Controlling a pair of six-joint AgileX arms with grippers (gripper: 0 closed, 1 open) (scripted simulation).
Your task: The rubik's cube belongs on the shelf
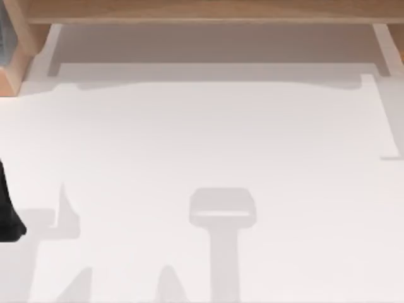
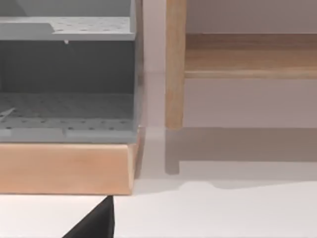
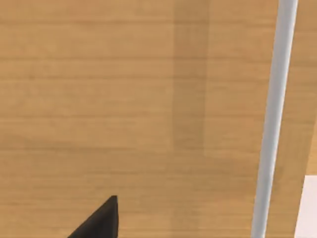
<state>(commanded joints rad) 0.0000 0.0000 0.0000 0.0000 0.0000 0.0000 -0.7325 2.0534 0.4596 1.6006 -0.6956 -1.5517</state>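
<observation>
Right gripper (image 3: 99, 220) over shelf (image 3: 124, 99) board; grip state cannot tell. Left arm (image 1: 7, 211) at 9 o'clock. Advise lowering slowly, releasing flat.

Left arm (image 1: 7, 211): plain matte black, smooth tapering shape widening to a rounded end at the top view's left edge; no cables, screws or markings legible; left wrist view has 1 black wedge-shaped finger (image 2: 96, 222), flat faces, sharp pointed tip, no visible pad texture; right wrist view has 1 matching black wedge finger (image 3: 99, 221), same pointed tip, slightly lighter sheen along its sloped face; nothing printed on either.
</observation>
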